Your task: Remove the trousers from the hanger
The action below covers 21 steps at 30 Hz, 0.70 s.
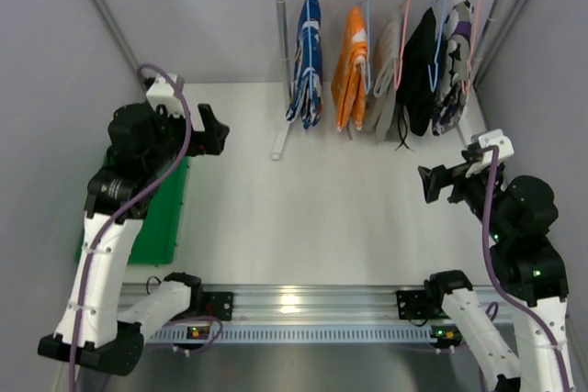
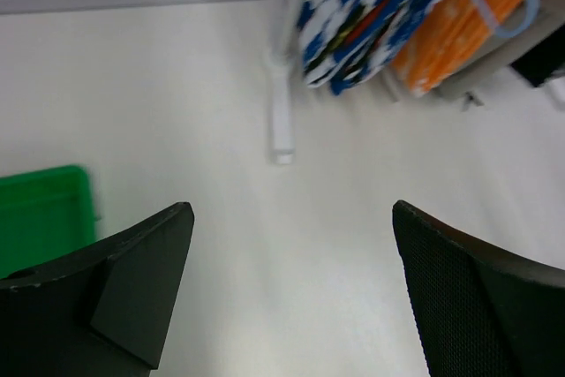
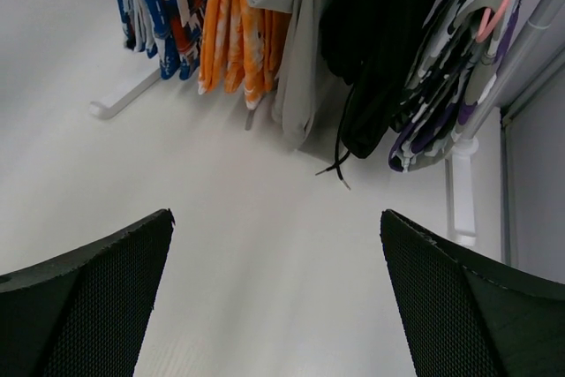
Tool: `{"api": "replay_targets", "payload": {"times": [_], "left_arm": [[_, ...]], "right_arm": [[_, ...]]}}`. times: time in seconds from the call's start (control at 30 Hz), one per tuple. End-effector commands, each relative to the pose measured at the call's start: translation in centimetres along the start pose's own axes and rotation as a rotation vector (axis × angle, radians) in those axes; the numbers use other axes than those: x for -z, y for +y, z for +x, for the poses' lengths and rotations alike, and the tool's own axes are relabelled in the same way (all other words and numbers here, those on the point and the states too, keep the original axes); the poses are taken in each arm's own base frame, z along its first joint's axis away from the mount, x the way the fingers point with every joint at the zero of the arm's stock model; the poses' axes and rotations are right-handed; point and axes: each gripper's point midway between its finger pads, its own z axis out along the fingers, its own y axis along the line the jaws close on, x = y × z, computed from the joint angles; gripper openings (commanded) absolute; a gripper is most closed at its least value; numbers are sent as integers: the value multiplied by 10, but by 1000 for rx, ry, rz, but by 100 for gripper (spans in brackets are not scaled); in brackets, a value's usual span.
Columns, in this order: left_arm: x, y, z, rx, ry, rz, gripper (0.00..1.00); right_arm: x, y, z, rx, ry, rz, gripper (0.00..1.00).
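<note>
Several trousers hang on hangers from a white rack [image 1: 281, 52] at the table's back. From the left: blue with white pattern [image 1: 308, 61], orange [image 1: 351, 66], grey [image 1: 384, 80], black [image 1: 421, 71], and a purple, grey and white patterned pair [image 1: 453, 66]. They also show in the right wrist view: blue [image 3: 163, 6], orange [image 3: 234, 24], grey [image 3: 300, 50]. The left wrist view shows the blue pair [image 2: 371, 15] and the orange pair [image 2: 468, 33]. My left gripper [image 1: 213, 130] is open and empty at the left. My right gripper [image 1: 436, 183] is open and empty at the right, in front of the rack.
A green bin [image 1: 161, 218] lies on the table at the left, under my left arm. The rack's white foot [image 1: 280, 144] rests on the table. A black drawstring [image 3: 340, 161] dangles from the black pair. Walls close in on both sides.
</note>
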Motion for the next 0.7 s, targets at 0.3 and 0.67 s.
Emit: {"api": "replay_targets", "payload": {"times": [0.3, 0.67], "left_arm": [[-93, -127, -151, 284, -215, 654, 94], [-183, -149, -147, 415, -173, 765, 81]], "right_arm": [[1, -17, -40, -64, -8, 75, 99], [-9, -23, -72, -95, -10, 70, 100]]}}
